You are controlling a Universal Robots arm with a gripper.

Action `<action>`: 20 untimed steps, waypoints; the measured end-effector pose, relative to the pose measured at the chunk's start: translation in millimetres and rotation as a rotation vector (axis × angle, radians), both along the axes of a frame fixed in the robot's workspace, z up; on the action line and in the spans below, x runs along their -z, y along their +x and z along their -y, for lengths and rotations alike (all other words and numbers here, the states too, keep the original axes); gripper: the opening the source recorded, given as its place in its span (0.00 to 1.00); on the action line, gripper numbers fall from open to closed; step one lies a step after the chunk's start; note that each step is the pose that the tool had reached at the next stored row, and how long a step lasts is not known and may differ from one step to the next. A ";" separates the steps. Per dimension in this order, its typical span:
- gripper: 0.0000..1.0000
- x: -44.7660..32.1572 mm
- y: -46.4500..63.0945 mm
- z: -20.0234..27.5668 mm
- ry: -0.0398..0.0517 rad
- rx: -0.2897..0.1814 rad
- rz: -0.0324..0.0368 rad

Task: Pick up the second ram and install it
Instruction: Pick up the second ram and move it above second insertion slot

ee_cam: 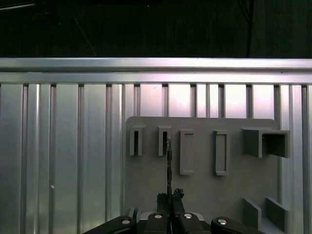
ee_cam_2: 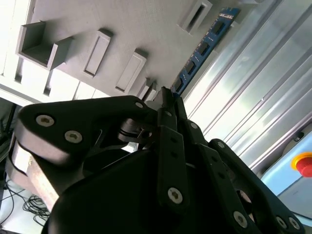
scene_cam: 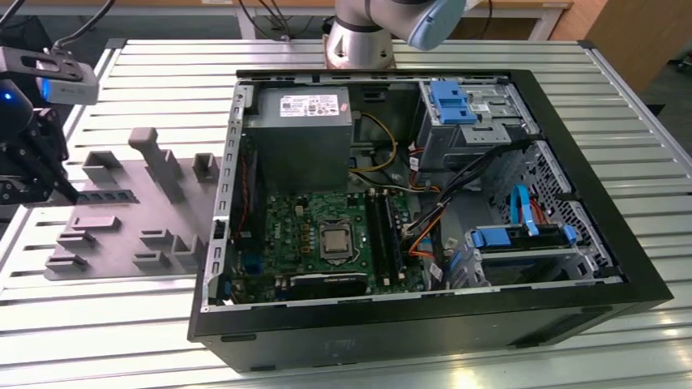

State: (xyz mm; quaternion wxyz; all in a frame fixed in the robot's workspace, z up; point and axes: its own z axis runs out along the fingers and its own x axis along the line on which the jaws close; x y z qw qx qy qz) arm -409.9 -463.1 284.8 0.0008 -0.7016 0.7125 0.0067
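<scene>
At the bench's edge on the exterior view's left, the arm's black gripper leans down over a flat grey plastic fixture plate set with raised blocks and pockets. The plate lies on the ribbed silver metal bench. The jaws are drawn together. In the second wrist view the gripper appears to pinch the near end of the second ram, a long, narrow blue circuit-board stick with a row of black chips.

The stick stands on its thin edge over the plate, so in the first wrist view it reads as a fine dark line running straight out from the gripper. Its long axis leads away from the jaws, across the plate toward the exterior view's right, in line with the jaws rather than across them. Whether its lower edge rests on the plate or hangs just clear, I cannot tell.

Further toward the exterior view's right, well apart from the gripper, an open black metal computer case lies on its side. Inside it, the long thin black plastic memory slots run roughly crosswise to the stick's present line.
</scene>
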 end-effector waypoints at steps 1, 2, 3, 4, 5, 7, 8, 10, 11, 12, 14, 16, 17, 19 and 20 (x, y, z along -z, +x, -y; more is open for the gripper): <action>0.14 -1.3 0.0 0.0 0.0000 0.000 0.0000; 0.14 -2.4 0.0 0.0 -0.0001 0.000 -0.0001; 0.14 -3.3 0.0 0.0 0.0000 0.000 0.0000; 0.14 -4.4 0.0 0.0 -0.0001 0.000 -0.0001; 0.14 -5.4 0.0 0.0 0.0000 0.000 0.0000; 0.14 -7.6 0.0 0.0 -0.0001 0.000 -0.0001; 0.14 -8.8 0.0 0.0 0.0000 0.000 -0.0001; 0.14 -10.9 0.0 0.0 0.0000 0.000 0.0000; 0.14 -11.9 0.0 0.0 0.0000 0.000 0.0000; 0.14 -12.9 0.0 0.0 0.0000 0.000 0.0000; 0.14 -14.8 0.0 0.0 0.0000 0.000 0.0000; 0.14 -17.0 0.0 0.0 0.0000 0.000 0.0000; 0.14 -17.9 0.0 0.0 0.0001 0.000 0.0000; 0.14 -20.1 0.0 0.0 0.0000 0.000 -0.0001; 0.14 -21.3 0.0 0.0 -0.0001 0.000 -0.0001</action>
